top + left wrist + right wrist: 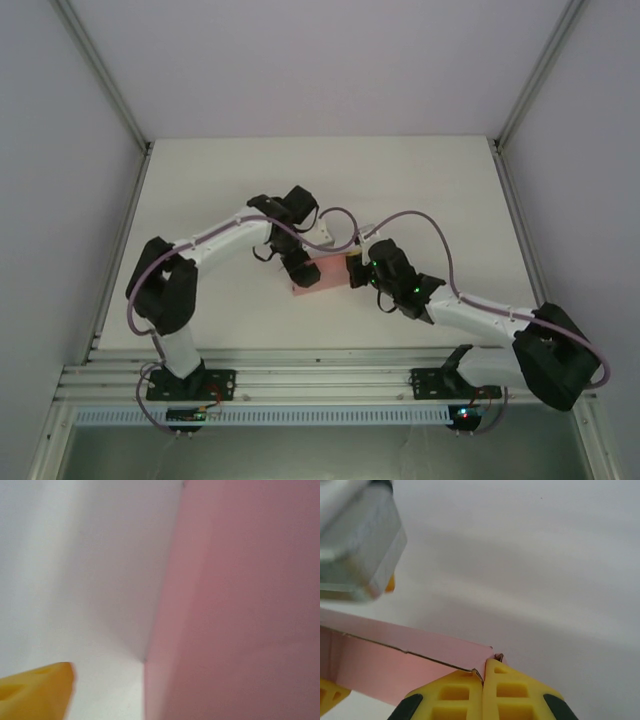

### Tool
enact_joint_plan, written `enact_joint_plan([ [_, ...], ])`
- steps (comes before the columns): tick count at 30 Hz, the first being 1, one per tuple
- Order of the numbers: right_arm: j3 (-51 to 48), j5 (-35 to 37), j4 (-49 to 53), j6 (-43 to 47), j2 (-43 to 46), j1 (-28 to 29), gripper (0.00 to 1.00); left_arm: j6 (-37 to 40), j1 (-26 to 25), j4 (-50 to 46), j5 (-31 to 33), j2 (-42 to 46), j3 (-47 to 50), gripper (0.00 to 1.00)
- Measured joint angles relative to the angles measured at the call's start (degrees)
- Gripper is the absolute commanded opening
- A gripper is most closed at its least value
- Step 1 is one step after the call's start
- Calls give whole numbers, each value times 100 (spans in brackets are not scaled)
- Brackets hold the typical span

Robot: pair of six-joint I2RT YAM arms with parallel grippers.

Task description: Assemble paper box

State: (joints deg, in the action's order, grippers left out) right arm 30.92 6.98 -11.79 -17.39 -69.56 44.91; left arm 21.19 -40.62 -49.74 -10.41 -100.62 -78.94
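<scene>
Right gripper [483,672]: clenched on the paper box [395,662] corner.
Bearing: card runs toward 9 o'clock from it, long axis 9–3.
Left gripper [300,268]: at that 9 o'clock end; wide open.

Matt card paper box [385,670], yellow plastic right pincer [483,672], smooth white table [545,580]

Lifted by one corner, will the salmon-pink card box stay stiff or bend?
The salmon-pink card box shows a thin edge, so it probably flexes and weighs little. Pinched at one corner by the right claw, it may twist.
</scene>
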Motion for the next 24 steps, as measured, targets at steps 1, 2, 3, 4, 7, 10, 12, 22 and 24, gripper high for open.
enact_joint_plan([
  [1,17,48,57,-2,17,28,0,-81,-2,48,35,101,22,100],
  [2,37,120,133,-9,28,52,0,-177,-28,144,90,269,94,100],
  [3,50,153,177,-22,33,63,0,-299,-44,245,146,461,208,100],
  [4,63,184,227,-26,37,81,0,-435,-68,337,240,688,345,100],
  [7,118,280,393,-46,52,149,0,-1084,-114,511,586,1464,780,100],
  [10,229,317,590,-83,37,170,0,-1875,-129,570,859,2081,1082,82],
  [12,326,337,719,-105,-7,173,0,-2337,-129,597,887,2310,1209,72],
  [22,562,389,1060,-240,-101,223,0,-3609,-723,581,769,2520,1729,37],
  [24,573,415,1097,-264,-105,238,0,-3707,-750,577,763,2520,1727,26],
])
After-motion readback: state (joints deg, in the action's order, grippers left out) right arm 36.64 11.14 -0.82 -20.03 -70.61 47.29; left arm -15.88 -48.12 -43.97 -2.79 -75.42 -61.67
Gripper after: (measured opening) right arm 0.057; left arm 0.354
